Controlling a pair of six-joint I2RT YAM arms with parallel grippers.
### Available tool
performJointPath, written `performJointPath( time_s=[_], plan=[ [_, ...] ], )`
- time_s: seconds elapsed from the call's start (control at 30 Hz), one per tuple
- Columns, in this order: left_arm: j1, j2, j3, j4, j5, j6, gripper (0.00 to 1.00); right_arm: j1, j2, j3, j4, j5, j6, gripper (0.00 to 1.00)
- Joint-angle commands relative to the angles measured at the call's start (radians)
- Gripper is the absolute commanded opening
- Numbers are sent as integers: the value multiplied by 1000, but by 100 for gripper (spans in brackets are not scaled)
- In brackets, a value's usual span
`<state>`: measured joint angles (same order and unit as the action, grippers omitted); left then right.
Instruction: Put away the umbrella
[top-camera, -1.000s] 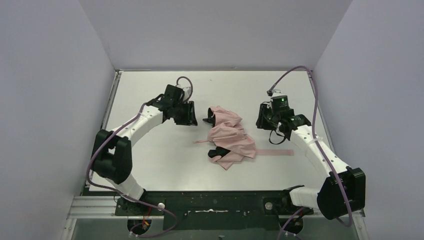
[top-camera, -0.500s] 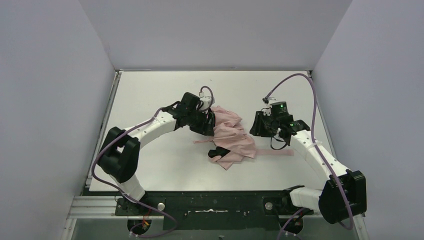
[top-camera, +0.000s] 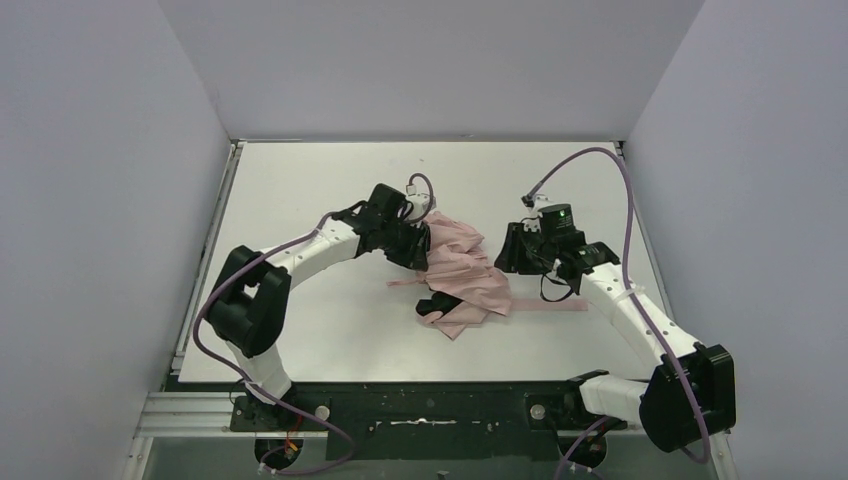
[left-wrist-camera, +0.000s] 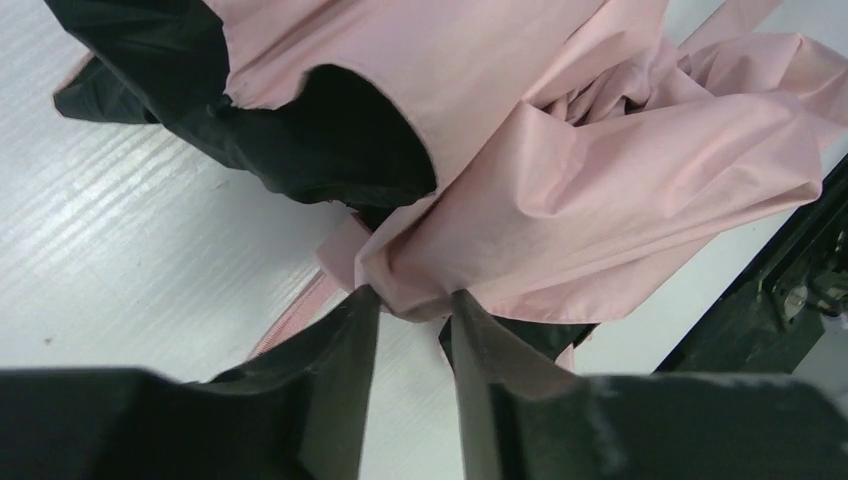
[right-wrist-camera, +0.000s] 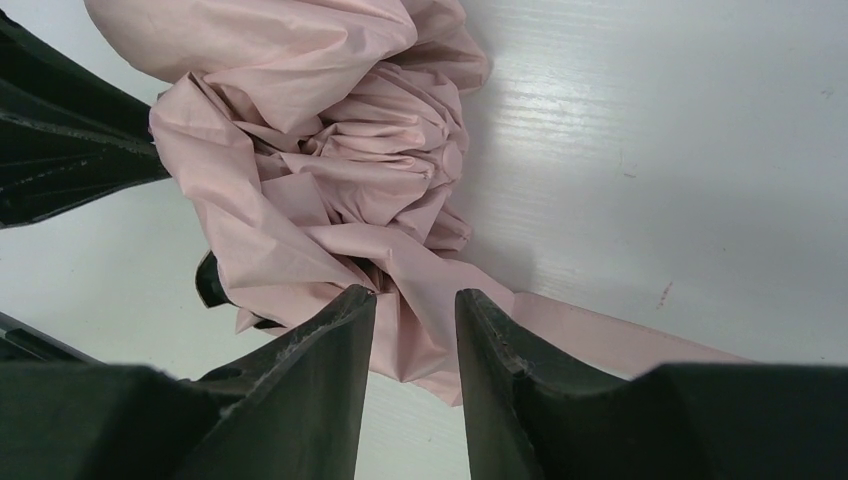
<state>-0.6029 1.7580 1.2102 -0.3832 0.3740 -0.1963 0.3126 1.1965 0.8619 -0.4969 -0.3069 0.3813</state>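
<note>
Since a second ago the left gripper (top-camera: 418, 246) has reached the single pink umbrella (top-camera: 462, 282) lying mid-table (top-camera: 300, 190). A fabric fold sits between its narrow tips, grip uncertain. The right gripper (top-camera: 503, 256), second of two, has edged closer with its fingers apart.

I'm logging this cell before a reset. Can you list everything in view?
umbrella: one, pale pink with black parts, crumpled at mid-table
strap: one, pink, flat on the table right of the fabric
table: one, white
walls: three, grey, around the table
cables: purple, one along each arm
left gripper: black, at the umbrella's far-left edge, jaws slightly apart
right gripper: black, at its right edge, jaws slightly apart
</note>
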Motion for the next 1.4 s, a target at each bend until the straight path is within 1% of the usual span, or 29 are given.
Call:
performJointPath(
  time_s=[0.0,0.07,0.13,0.17,0.43,0.6,0.77,0.97,1.1,1.17,1.3,1.37],
  plan=[
    [-5,6,76,28,39,7,20,19,-23,-12,58,-21,18,36],
    [-5,5,91,5,45,4,6,27,-18,-14,61,-21,22,36],
    [-5,-9,97,-5,58,-1,1,39,-13,-14,66,-21,26,36],
    [-5,-19,97,-9,61,-3,0,44,-8,-14,70,-21,27,36],
    [-22,-123,153,-97,71,22,0,102,37,-21,110,2,51,35],
    [-55,-131,264,-210,87,69,0,115,71,-43,138,53,96,32],
    [-102,-135,334,-272,91,102,0,121,83,-73,174,75,137,32],
    [-120,-84,416,-242,115,85,0,129,78,-107,226,58,152,32],
    [-138,-20,506,-248,138,83,0,131,49,-142,276,35,164,24],
    [-150,12,552,-258,142,79,0,131,30,-160,299,28,175,21],
    [-173,53,617,-269,149,66,0,131,-19,-199,345,35,215,21],
    [-181,58,624,-263,151,53,0,131,-51,-217,364,37,232,22]
  ],
)
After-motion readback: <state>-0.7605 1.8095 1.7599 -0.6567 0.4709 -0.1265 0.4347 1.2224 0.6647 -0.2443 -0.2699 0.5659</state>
